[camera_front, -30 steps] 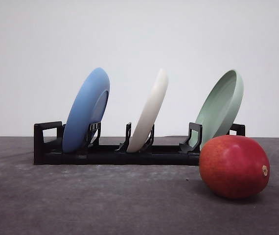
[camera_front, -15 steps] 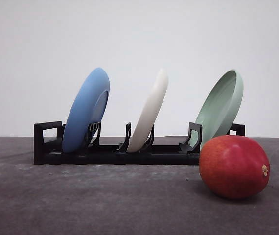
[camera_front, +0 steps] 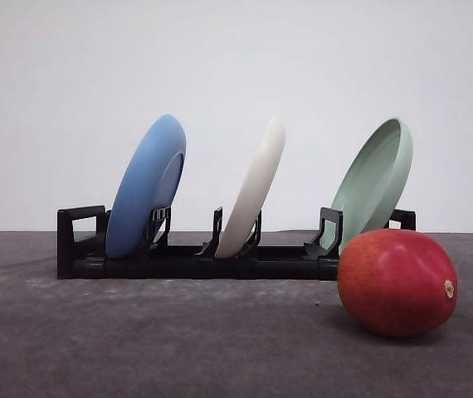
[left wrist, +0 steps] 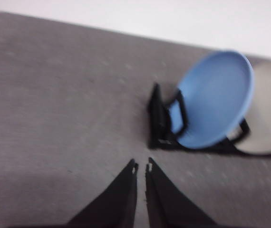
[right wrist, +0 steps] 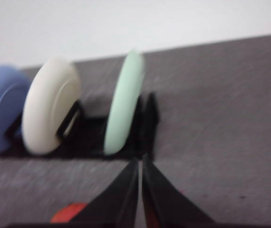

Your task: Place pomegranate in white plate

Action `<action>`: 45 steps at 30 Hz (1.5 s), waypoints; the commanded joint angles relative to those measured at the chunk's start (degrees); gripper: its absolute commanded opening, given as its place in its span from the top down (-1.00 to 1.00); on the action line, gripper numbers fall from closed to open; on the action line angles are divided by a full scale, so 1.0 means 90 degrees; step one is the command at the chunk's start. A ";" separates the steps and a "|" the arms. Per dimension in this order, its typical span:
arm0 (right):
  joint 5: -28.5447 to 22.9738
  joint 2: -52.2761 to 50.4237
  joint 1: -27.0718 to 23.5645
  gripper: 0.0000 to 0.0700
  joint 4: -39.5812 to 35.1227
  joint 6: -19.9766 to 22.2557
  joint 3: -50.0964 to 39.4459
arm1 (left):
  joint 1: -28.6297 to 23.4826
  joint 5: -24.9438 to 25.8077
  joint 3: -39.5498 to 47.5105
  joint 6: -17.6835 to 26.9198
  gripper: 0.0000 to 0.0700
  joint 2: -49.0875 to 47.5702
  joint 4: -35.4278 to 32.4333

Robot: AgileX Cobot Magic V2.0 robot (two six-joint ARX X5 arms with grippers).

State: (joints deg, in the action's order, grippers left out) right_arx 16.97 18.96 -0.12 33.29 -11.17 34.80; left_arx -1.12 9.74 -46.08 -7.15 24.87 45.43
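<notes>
A black rack (camera_front: 195, 264) props three plates on edge: the blue plate (camera_front: 146, 187), then the white plate (camera_front: 255, 191) in the middle slot, then the pale green plate (camera_front: 375, 181). The pomegranate (camera_front: 397, 282) rests on the grey table (camera_front: 137, 340) just in front of the green one, untouched. Standing up like that, I'd guess the white plate must come out and lie flat first, and the left gripper (left wrist: 141, 167) and right gripper (right wrist: 140, 161) both hang over the table pinched closed on nothing.

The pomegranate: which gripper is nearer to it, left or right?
Right. The right gripper has the pomegranate close beside it; the left gripper faces the blue plate.
</notes>
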 commanded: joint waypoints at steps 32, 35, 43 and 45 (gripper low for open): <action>-0.0121 0.1168 0.2015 0.12 -0.0507 0.1414 0.0101 | 0.2881 0.0403 -0.0173 0.1879 -0.34 0.2348 -0.1586; -0.0121 0.1168 0.2015 0.12 -0.0507 0.1412 0.0101 | 0.3015 0.0403 -0.0173 0.1882 -0.34 0.2351 -0.1679; -0.0051 0.1166 0.2015 0.12 -0.0507 0.1407 0.0101 | 0.3630 0.0399 -0.0173 0.1888 -0.33 0.2750 -0.2960; -0.0051 0.1166 0.2015 0.12 -0.0507 0.1407 0.0101 | 0.3802 0.0379 -0.0173 0.1885 -0.32 0.3029 -0.3379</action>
State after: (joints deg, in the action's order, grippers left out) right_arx 16.38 29.34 17.69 29.32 1.13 34.89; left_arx 32.46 13.23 -46.61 9.49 50.88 16.65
